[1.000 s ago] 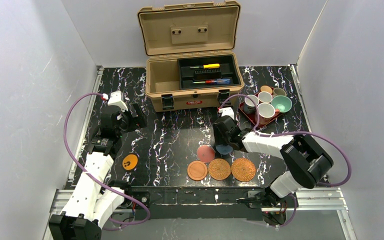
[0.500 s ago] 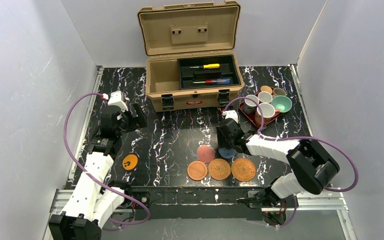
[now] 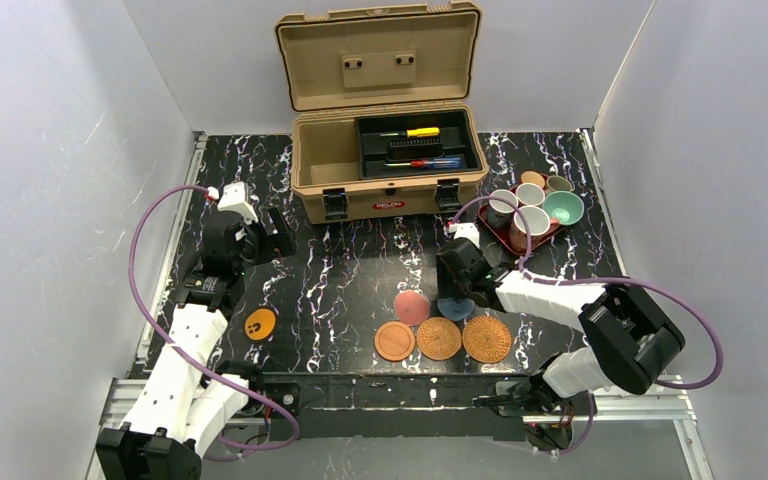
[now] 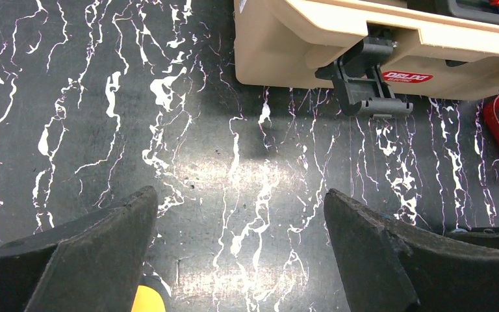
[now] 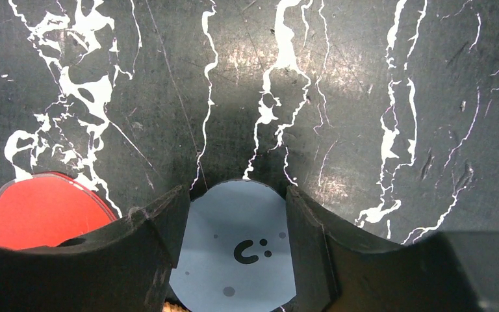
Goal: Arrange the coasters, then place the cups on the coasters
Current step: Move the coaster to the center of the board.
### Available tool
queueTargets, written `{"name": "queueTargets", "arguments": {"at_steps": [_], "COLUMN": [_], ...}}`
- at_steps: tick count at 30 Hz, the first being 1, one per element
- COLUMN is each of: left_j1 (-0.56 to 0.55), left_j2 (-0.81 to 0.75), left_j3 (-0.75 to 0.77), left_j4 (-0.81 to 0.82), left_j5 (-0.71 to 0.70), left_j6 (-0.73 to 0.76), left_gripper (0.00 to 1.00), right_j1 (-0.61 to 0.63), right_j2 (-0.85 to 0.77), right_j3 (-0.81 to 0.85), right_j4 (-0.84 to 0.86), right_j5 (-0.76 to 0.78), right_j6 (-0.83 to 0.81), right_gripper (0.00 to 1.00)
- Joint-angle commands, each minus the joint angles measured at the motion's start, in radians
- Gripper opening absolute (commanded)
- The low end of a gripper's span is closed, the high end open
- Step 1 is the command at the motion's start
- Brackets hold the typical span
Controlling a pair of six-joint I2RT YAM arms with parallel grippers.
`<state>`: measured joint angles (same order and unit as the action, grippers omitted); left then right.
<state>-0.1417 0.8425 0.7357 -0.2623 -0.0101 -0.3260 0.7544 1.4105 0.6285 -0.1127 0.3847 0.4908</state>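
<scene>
Six coasters (image 3: 439,339) lie on the tabletop (image 3: 340,280). The blue-grey coaster (image 5: 234,260) is a little back from the middle of the near edge. The right end effector (image 5: 237,195) pinches it, one finger on each side. The pinkish-red coaster (image 3: 412,306) is just beside it, on the left. Closer to the near edge, the wooden coaster (image 3: 394,341) and two woven coasters (image 3: 487,339) make a row. The orange coaster (image 3: 260,323) lies well apart, toward the left edge. The cups (image 3: 532,218) stand on the red tray (image 3: 501,233) near the far right corner. The left end effector (image 4: 239,195) is spread wide over the tabletop beside the toolbox (image 3: 325,165).
</scene>
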Motion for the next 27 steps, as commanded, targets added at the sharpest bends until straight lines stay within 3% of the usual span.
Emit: {"name": "queueTargets", "arguments": {"at_steps": [1, 10, 18, 27], "left_j1": [-0.006, -0.06, -0.297, -0.482], "left_j2": [-0.015, -0.028, -0.077, -0.104], "left_j3": [0.019, 0.016, -0.038, -0.093], "left_j4": [-0.02, -0.038, -0.049, -0.028], "left_j5": [0.01, 0.056, 0.046, -0.005], "left_j6": [-0.001, 0.0, -0.192, -0.376], "left_gripper": [0.98, 0.96, 0.92, 0.9], "right_j1": [0.008, 0.008, 0.008, 0.008], "right_j2": [-0.023, -0.053, -0.112, -0.145], "right_j3": [-0.017, 0.006, 0.037, 0.062], "right_j4": [-0.04, -0.076, -0.13, -0.11], "right_j5": [-0.032, 0.0, 0.035, 0.036], "right_j6": [0.029, 0.029, 0.033, 0.013], "right_gripper": [0.64, 0.66, 0.72, 0.82]}}
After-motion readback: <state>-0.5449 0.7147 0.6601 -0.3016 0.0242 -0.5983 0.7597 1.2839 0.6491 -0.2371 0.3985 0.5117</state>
